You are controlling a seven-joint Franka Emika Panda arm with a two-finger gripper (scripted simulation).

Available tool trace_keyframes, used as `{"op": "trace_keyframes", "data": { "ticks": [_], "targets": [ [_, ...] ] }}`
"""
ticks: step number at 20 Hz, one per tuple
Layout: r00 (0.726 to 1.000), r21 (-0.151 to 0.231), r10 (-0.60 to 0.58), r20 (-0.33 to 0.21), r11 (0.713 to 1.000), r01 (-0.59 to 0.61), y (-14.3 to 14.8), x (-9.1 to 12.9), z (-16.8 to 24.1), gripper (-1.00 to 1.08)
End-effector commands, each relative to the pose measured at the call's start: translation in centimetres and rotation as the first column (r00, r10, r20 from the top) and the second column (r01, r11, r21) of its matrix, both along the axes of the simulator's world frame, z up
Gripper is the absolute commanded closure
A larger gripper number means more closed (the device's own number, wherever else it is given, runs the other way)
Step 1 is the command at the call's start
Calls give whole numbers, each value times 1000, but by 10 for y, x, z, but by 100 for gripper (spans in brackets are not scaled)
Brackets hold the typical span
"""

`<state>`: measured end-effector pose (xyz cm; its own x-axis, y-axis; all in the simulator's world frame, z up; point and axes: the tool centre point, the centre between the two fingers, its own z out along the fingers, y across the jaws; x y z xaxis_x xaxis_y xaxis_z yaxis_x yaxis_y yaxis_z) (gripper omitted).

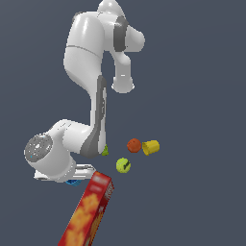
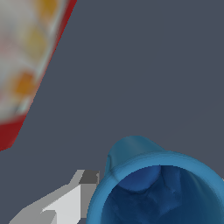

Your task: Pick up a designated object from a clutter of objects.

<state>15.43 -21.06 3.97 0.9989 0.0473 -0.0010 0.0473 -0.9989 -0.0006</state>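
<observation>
We see the gripper [image 1: 79,174] low over the floor in the exterior view, its pale fingers stretching toward the end of the red cracker box [image 1: 88,211]. In the wrist view only one finger [image 2: 65,201] shows, just beside the rim of the blue cup [image 2: 153,188]; the other is out of frame, so we cannot tell whether the jaws are apart or closed on anything.

The blue cup fills the near part of the wrist view, its mouth turned toward the camera and its inside visible. In the exterior view only a small blue sliver [image 1: 73,182] peeks out under the wrist, just beside the upper end of the cracker box; it seems to rest on the floor, though the arm hides most of it.

The cracker box lies flat, running toward the exterior view's lower left. Farther off, the yellow-green tennis ball [image 1: 123,165] sits near the box's upper end. Beyond it are the orange ball [image 1: 134,144] and the yellow cup [image 1: 151,147], which lies on its side just beside the orange ball. A tiny green piece [image 1: 105,151] shows at the edge of the arm's forearm.
</observation>
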Motion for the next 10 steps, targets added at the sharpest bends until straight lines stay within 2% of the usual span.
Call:
{"op": "trace_keyframes", "data": {
  "ticks": [1, 10],
  "targets": [
    [1000, 0, 0, 0, 1000, 0, 0, 0, 0, 108],
    [1000, 0, 0, 0, 1000, 0, 8, -7, 13, 108]
  ]
}}
